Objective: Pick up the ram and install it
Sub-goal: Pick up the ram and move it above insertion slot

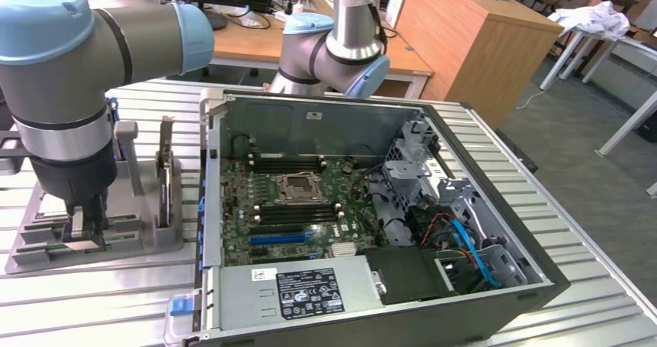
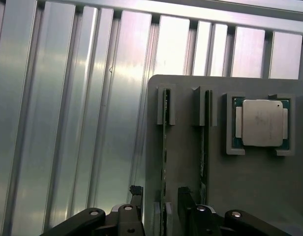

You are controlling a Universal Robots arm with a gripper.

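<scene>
Two green ram sticks stand on edge in slots of a grey holder (image 2: 191, 162). The nearer ram (image 2: 165, 147) runs down between my fingertips; a second stick (image 2: 204, 147) stands parallel beside it. My gripper (image 2: 161, 201) is open, one dark finger (image 2: 136, 196) on each side of the ram with gaps showing. In the exterior view the gripper (image 1: 82, 228) points straight down into the holder (image 1: 41, 258) at the exterior view's left, and its fingers hide the ram there. Beside it the open computer case (image 1: 215, 208) lies with its motherboard (image 1: 298, 208) and black memory slots (image 1: 298, 162) exposed.
A square silver CPU chip (image 2: 262, 123) rests in a pocket of the holder. A thin part (image 1: 165, 178) stands on edge in the holder, on the side next to the case. The ribbed metal table (image 2: 68, 123) carries everything. Drive cages and cables (image 1: 451, 224) fill the case's right half.
</scene>
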